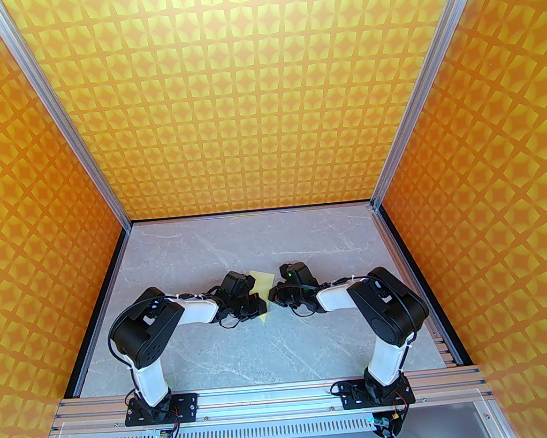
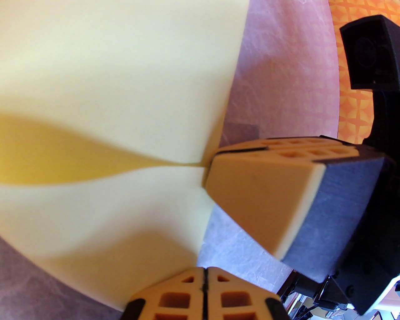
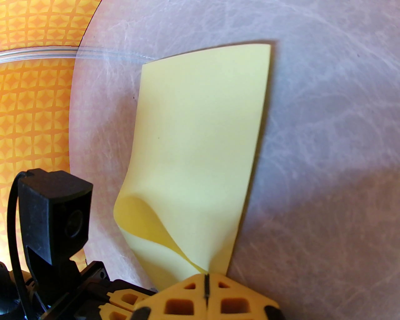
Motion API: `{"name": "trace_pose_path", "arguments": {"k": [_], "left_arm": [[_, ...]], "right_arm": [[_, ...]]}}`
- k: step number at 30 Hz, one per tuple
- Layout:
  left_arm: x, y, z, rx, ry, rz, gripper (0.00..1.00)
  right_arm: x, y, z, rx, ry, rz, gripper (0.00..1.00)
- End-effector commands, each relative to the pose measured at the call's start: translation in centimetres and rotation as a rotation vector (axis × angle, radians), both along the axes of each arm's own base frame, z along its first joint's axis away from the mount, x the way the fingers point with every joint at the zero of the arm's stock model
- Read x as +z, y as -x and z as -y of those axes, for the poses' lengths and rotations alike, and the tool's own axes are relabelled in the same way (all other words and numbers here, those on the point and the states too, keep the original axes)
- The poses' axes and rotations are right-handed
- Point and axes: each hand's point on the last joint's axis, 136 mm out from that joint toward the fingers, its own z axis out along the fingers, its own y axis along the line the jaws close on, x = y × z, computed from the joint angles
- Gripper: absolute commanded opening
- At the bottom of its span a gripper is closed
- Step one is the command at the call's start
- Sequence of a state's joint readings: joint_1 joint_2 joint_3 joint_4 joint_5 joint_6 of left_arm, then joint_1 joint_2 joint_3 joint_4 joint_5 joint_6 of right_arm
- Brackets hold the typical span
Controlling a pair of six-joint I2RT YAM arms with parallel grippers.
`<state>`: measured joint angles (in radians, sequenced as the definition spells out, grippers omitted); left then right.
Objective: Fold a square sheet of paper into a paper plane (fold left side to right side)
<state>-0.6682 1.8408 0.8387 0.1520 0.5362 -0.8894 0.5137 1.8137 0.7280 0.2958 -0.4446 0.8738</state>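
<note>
The right hand (image 3: 206,275) is closed, pinching both layers of the paper (image 3: 200,140) at its near edge. The left hand (image 2: 204,273) is closed too, its tips at the paper's edge just beside the right hand; whether it grips the paper I cannot tell. The paper lies folded over near the middle of the desk (image 3: 328,125), its fold loose and bulging beside the hands.

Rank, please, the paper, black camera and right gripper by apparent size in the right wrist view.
Largest: paper. Then black camera and right gripper, about alike; the gripper is cropped and nearest the lens, so unranked.
</note>
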Motion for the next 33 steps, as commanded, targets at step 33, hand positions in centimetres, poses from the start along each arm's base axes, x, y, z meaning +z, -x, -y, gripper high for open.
{"name": "trace_pose_path", "arguments": {"k": [33], "left_arm": [[-0.8,-3.9,-2.4,0.061,-0.118,0.021,0.07]], "right_arm": [[-0.9,-0.5,0.0,0.026,0.054,-0.009,0.0]]}}
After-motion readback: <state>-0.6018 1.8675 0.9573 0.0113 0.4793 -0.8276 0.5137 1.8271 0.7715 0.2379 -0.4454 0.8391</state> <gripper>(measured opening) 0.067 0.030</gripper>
